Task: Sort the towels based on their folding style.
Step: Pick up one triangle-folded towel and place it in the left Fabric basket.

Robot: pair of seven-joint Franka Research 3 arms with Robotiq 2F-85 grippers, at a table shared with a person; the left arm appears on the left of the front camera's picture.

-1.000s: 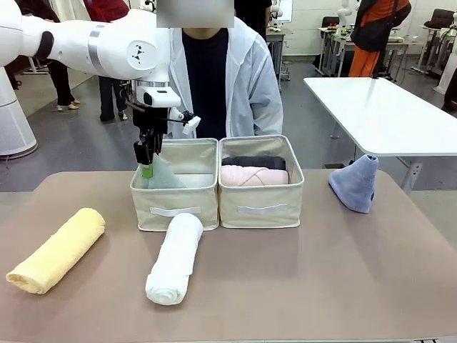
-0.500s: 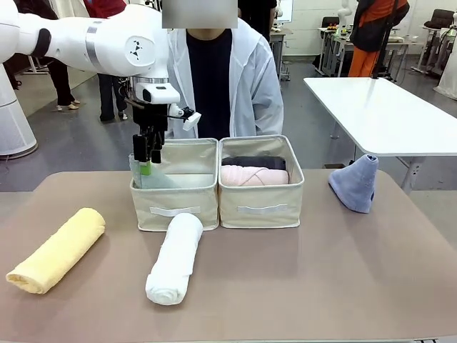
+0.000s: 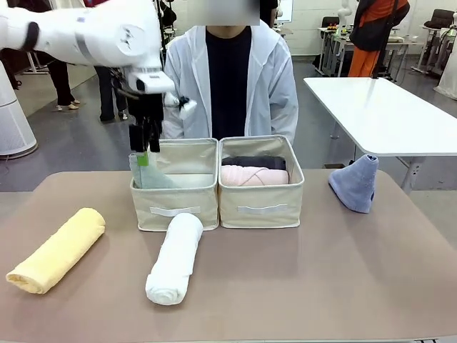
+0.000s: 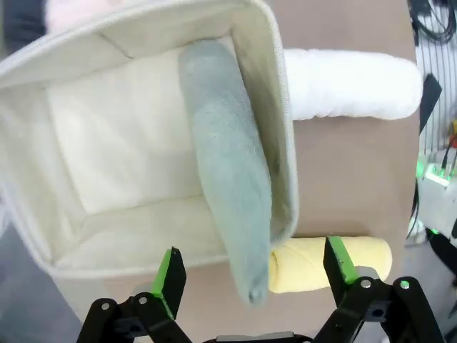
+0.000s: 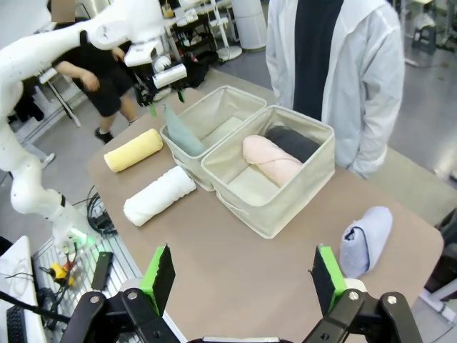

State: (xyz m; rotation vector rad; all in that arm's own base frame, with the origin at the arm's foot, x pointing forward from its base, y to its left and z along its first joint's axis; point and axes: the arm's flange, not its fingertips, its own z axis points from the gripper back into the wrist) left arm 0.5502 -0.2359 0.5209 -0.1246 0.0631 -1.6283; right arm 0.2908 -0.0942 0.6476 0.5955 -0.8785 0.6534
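My left gripper (image 3: 143,151) hangs open just above the left cream bin (image 3: 173,207). Below it the pale mint cone towel (image 4: 228,193) leans against the bin's wall, free of both fingers (image 4: 170,280). The right bin (image 3: 260,204) holds a pink roll (image 3: 253,176) and a dark grey roll (image 3: 253,162). On the table lie a yellow roll (image 3: 57,249) at the front left, a white roll (image 3: 175,257) before the left bin, and a periwinkle-blue cone (image 3: 355,184) at the right. My right gripper (image 5: 241,279) is open, high above the table, holding nothing.
A person in a white jacket (image 3: 232,78) stands right behind the bins at the far edge. A white table (image 3: 378,114) stands beyond the right side. Bare brown tabletop (image 3: 321,271) stretches across the front right.
My left gripper has opened wider and risen away from the mint towel, which stays in the left bin. The other towels have not moved.
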